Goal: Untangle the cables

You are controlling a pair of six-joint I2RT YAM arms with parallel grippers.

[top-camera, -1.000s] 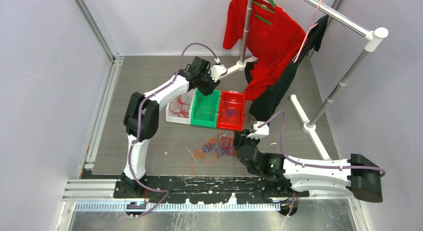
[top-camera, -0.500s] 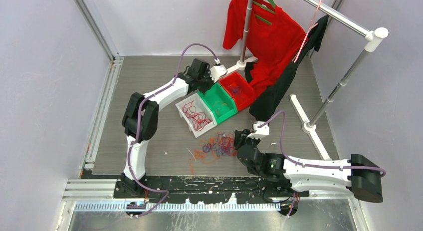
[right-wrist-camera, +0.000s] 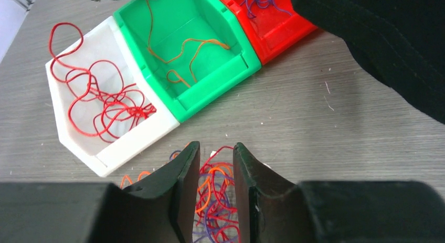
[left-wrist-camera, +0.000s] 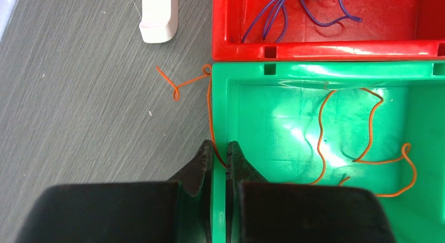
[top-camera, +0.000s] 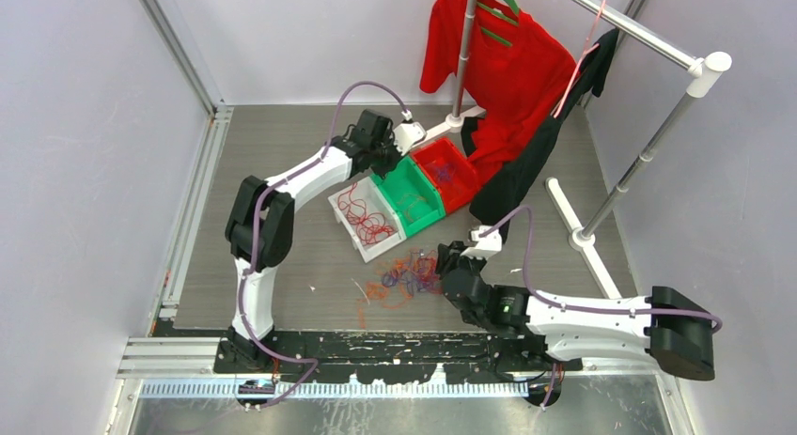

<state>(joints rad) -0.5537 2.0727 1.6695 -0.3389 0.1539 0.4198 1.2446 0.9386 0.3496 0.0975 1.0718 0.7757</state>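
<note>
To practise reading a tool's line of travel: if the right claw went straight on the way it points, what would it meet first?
Most likely the cables, tangled on the table just ahead of the right claw; the green bin lies further on. Depth is unclear.

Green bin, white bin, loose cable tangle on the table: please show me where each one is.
green bin (right-wrist-camera: 218, 91), right wrist view, on its near front wall
white bin (right-wrist-camera: 134, 143), right wrist view, on its near front wall
cable tangle (top-camera: 406, 277), top view, on the middle of the heap
</note>
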